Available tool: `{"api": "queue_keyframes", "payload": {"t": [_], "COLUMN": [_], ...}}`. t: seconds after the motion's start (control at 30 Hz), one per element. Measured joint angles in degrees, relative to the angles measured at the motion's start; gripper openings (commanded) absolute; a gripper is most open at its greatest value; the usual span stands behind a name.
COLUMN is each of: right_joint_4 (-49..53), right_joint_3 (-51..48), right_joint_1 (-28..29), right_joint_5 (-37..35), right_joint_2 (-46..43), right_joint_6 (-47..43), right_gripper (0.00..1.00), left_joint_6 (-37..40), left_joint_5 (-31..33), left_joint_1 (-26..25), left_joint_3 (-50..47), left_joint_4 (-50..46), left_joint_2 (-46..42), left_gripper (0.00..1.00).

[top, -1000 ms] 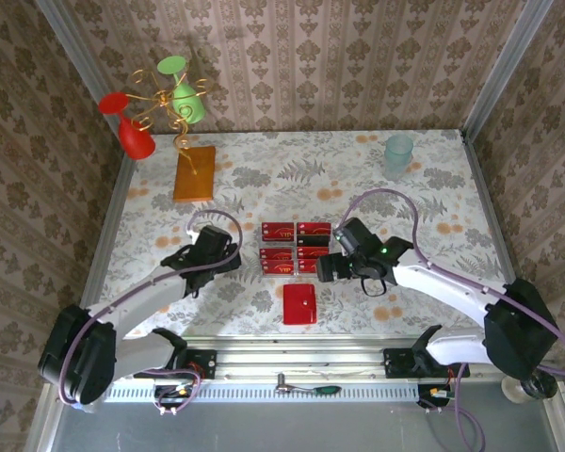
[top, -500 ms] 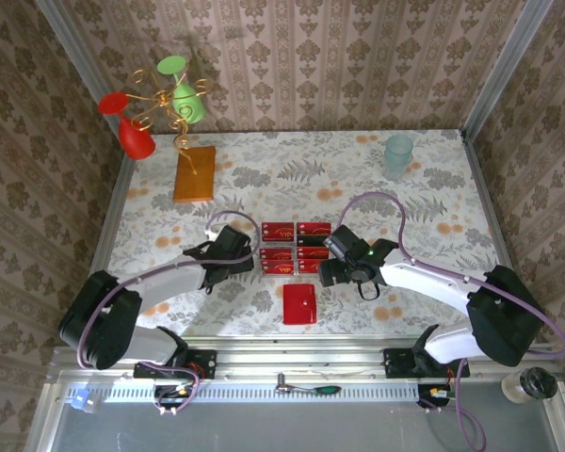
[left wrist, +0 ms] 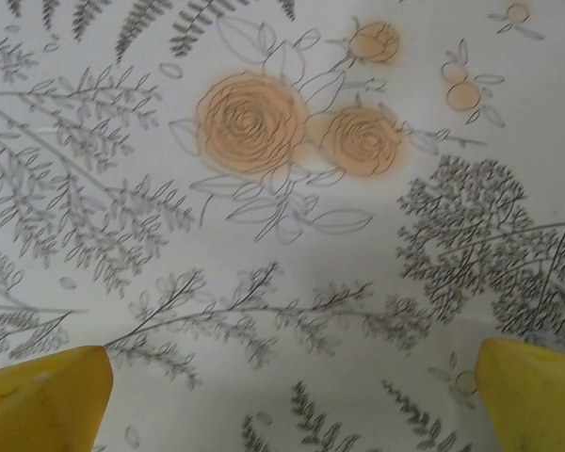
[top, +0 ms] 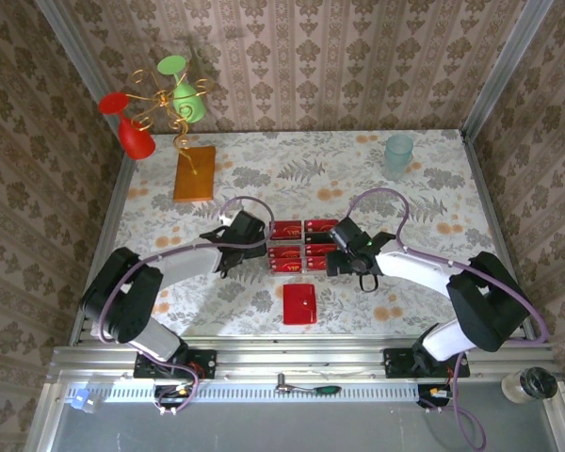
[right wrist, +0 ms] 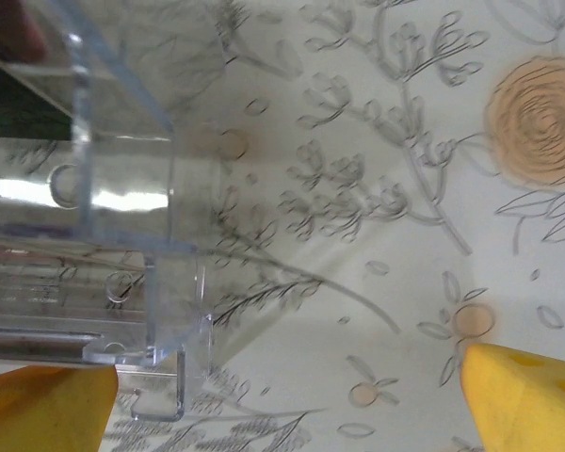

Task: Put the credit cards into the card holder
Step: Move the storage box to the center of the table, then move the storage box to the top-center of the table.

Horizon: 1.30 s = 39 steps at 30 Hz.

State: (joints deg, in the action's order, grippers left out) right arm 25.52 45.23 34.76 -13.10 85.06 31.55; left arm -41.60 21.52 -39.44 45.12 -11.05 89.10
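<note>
— So, the left gripper [top: 260,247] at this entry: how did it stand?

— Jaws wide apart, nothing between them. Its wrist view showed the yellow fingertips [left wrist: 42,400] low over bare flowered tablecloth [left wrist: 282,311]. From above, it sat just beside the left edge of the credit cards [top: 285,250].

— And the right gripper [top: 331,258]?

— Likewise spread and holding nothing, just beside the right edge of the same block of cards. Its wrist view caught part of the cards' clear plastic rack [right wrist: 94,235] off to one side.

— Position of the cards?

— Seven showed, in two columns in a clear plastic rack, close together, between the two grippers. The card holder [top: 300,304] lay closed on the cloth on the near side of the block, close to it but apart from it.

— Step in hand?

— Judged to be the approach for a first pick. No card was lifted and none was loaded.

— What did the next move call for?

— Probably one gripper getting hold of a thin card in the rack without dragging its neighbour. The holder also needed opening before any card could go in, likely with the other arm steadying it.
</note>
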Motion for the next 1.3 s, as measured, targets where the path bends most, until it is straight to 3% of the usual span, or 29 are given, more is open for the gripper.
{"api": "queue_keyframes", "payload": {"t": [0.27, 0.57, 0.7, 0.97, 1.3], "right_joint_4": [-1.8, -2.2, -2.3, -4.4, -12.2], "right_joint_3": [0.2, 1.0, -1.0, -5.5, -2.4], "right_joint_1": [-5.8, -6.8, -6.7, -2.2, 4.2], "right_joint_5": [1.5, 4.4, 7.6, 14.7, 17.9], "right_joint_2": [1.6, 2.3, -2.6, -11.8, -1.9], "right_joint_6": [0.0, 0.0, 0.2, 3.4, 7.9], "right_gripper": [0.95, 0.94, 0.93, 0.92, 0.91], "left_joint_6": [0.9, 4.3, 5.9, 7.5, 8.2], "left_joint_5": [0.2, 0.2, 0.2, 0.0, -0.5], "left_joint_1": [-0.3, -0.4, -0.1, 3.2, 9.3], "left_joint_3": [8.1, 17.6, 18.4, 14.4, 7.7], "left_joint_4": [0.9, 0.8, 0.7, -0.1, -0.3], "left_joint_2": [7.9, 14.7, 14.6, 7.1, -5.0], "left_gripper": [1.00, 1.00, 1.00, 1.00, 1.00]}}
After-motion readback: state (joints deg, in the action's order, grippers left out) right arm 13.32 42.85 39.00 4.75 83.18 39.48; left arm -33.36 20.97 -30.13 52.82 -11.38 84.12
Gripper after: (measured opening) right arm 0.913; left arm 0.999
